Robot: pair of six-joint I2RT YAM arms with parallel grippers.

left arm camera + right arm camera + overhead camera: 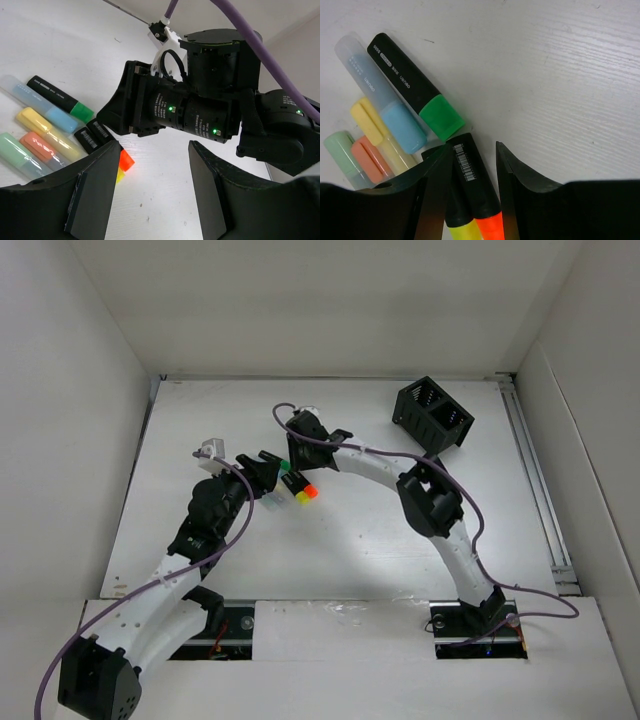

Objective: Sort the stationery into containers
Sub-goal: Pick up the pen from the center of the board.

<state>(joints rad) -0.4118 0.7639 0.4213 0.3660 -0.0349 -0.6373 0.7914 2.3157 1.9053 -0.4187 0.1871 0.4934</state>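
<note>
The black mesh organizer (432,413) sits at the table's (360,550) far right, well apart from the highlighters (402,82) clustered mid-table, where the released right pincer (473,151) straddles the orange-tipped highlighter (476,190) and the left pincer (154,149) gapes, gripping nothing.

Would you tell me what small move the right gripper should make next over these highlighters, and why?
Probably close the right gripper on the black orange-ended highlighter: it lies between the open jaws, with a gap on one side. The yellow-ended highlighter lies right beside it, partly under one finger, so it may get nudged.
</note>
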